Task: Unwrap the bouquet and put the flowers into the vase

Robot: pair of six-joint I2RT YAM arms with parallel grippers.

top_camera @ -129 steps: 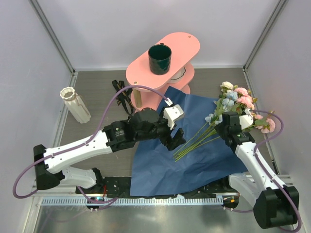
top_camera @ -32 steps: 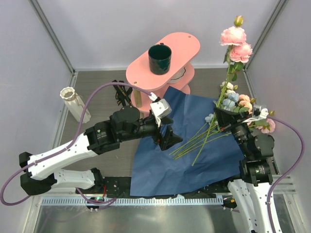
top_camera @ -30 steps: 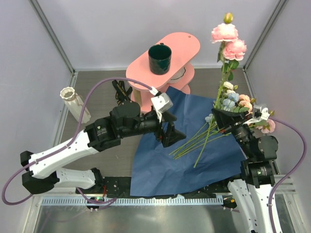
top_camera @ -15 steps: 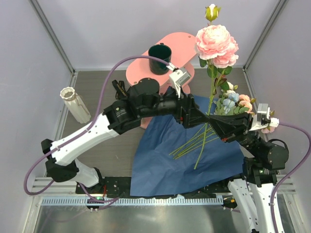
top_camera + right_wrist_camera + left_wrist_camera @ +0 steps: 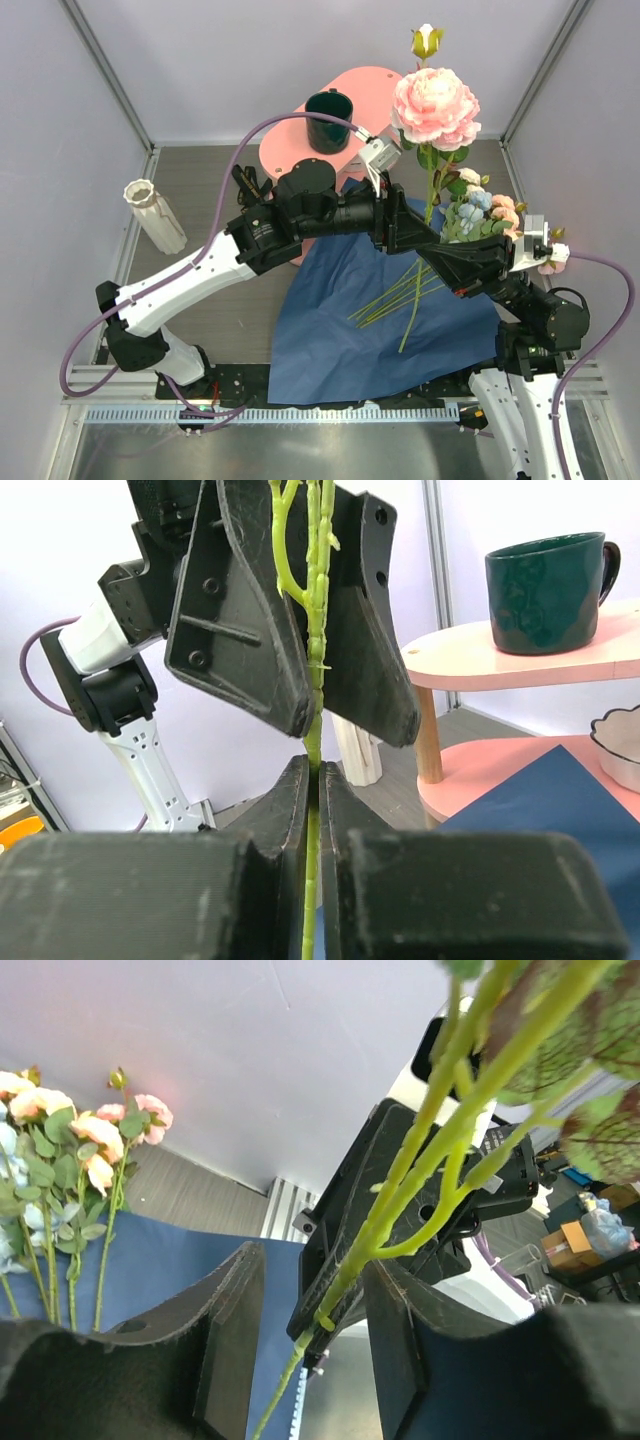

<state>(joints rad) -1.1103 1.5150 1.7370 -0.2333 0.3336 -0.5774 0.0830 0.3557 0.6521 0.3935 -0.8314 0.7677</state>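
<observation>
My right gripper (image 5: 313, 780) is shut on the green stem (image 5: 318, 630) of a large pink rose (image 5: 435, 105) and holds it upright above the blue wrapping paper (image 5: 340, 320). Just above that grip, my left gripper (image 5: 312, 1260) straddles the same stem (image 5: 400, 1190). Its fingers (image 5: 240, 630) stand apart, with the stem close to one pad and a gap at the other. The other flowers (image 5: 480, 210) lie on the paper at the right, also seen in the left wrist view (image 5: 60, 1150). The cream ribbed vase (image 5: 155, 215) stands far left.
A pink two-tier stand (image 5: 385, 85) at the back carries a dark green mug (image 5: 330, 122). A black ribbon (image 5: 243, 185) lies left of the stand. Walls close in the sides and back.
The right gripper has raised the rose and tilted it left. The left arm has swung up and right to the stem, and its jaws have narrowed around it.
</observation>
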